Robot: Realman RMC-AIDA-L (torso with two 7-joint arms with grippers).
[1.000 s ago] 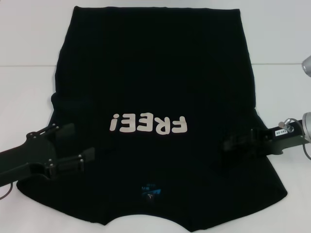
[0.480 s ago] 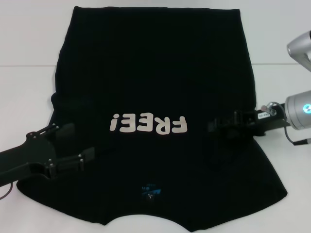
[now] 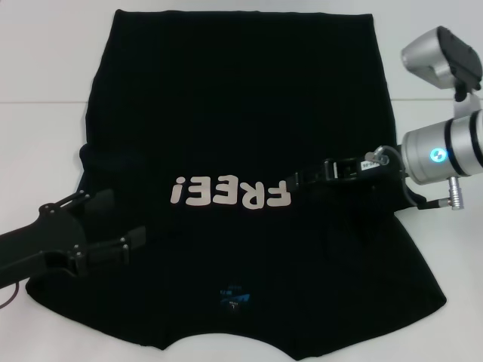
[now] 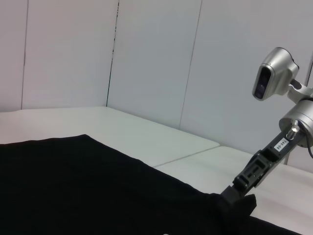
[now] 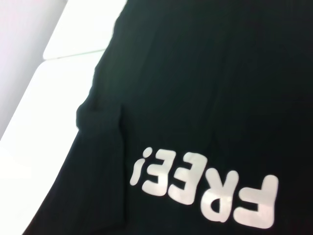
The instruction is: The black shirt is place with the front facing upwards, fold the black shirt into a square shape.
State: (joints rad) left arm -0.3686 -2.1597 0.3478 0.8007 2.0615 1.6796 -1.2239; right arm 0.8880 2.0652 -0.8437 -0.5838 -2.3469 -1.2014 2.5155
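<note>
The right gripper (image 3: pixel 306 178) has travelled inward from the 3 o'clock edge of the black shirt (image 3: pixel 241 113) and is now just beside the "FREE!" print (image 3: pixel 230 193), open above the fabric and holding nothing: the side fold is not under way. The shirt lies flat on the white desk (image 3: pixel 45 136), collar at 6 o'clock. The left gripper (image 3: pixel 113 226) hovers spread at 8 o'clock, over the left sleeve. Nothing obstructs the fold path.
</note>
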